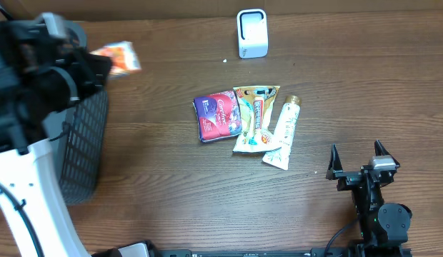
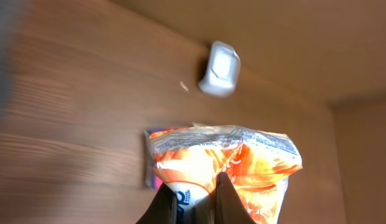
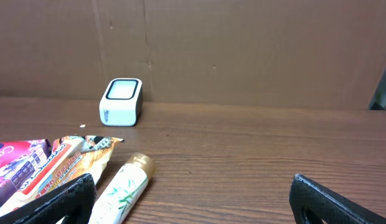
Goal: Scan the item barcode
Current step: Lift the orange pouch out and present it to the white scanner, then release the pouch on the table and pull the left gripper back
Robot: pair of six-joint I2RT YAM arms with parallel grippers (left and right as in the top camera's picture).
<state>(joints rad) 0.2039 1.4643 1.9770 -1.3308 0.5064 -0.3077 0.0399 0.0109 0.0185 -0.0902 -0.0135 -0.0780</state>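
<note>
While left arm is hovering over black mesh basket (image 1: 82, 150) at left side of bench (image 1: 171, 193), left end effector (image 2: 192, 194) is clamping tight on orange snack packet (image 2: 227, 165). Packet is hanging in air, well left of white scanner (image 1: 251, 33). Right end effector (image 1: 356, 153) is sitting low at near right, jaws spread wide, gripping nothing. Purple packet (image 1: 218, 116), yellow packet (image 1: 255, 118) and white tube (image 1: 284, 132) are lying side by side mid-bench.
</note>
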